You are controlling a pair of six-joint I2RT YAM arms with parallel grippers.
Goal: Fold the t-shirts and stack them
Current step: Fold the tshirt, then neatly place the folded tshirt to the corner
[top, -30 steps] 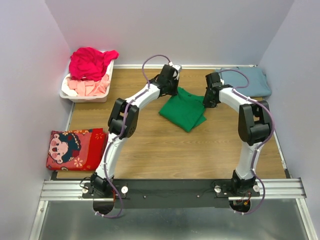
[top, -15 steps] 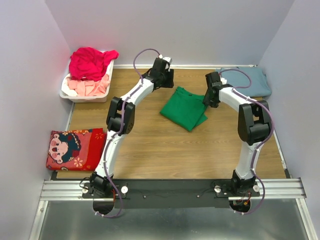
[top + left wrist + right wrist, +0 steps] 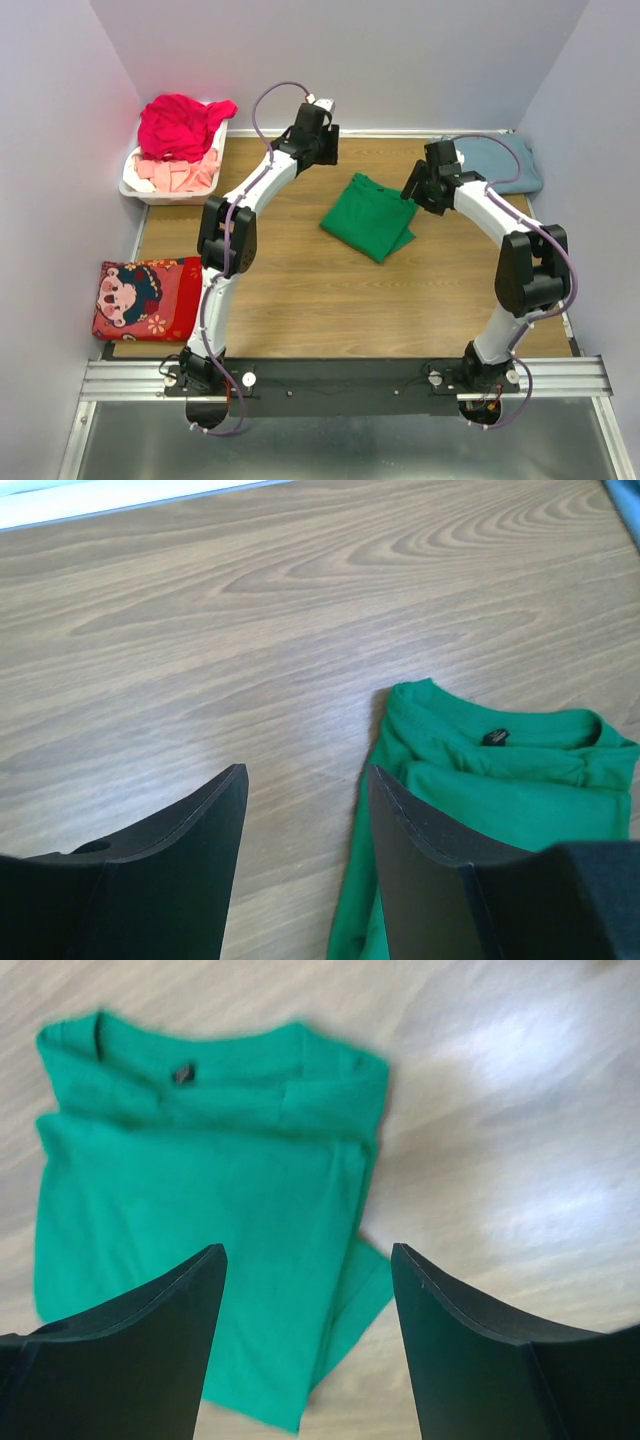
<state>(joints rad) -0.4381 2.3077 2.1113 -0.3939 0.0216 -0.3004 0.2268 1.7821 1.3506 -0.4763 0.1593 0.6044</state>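
The green t-shirt (image 3: pixel 368 217) lies folded on the wooden table (image 3: pixel 300 290), well right of the white basket (image 3: pixel 137 190), collar at its far end, long axis slanting from there toward the near side and to the left. The left gripper (image 3: pixel 305 780) stands part open and empty over bare wood, between the basket and the collar. The right gripper (image 3: pixel 305 1255), wide and also empty, hangs over the shirt's side farthest from the basket. A second ago both were pinched low at the shirt's far edge; both have let go and lifted
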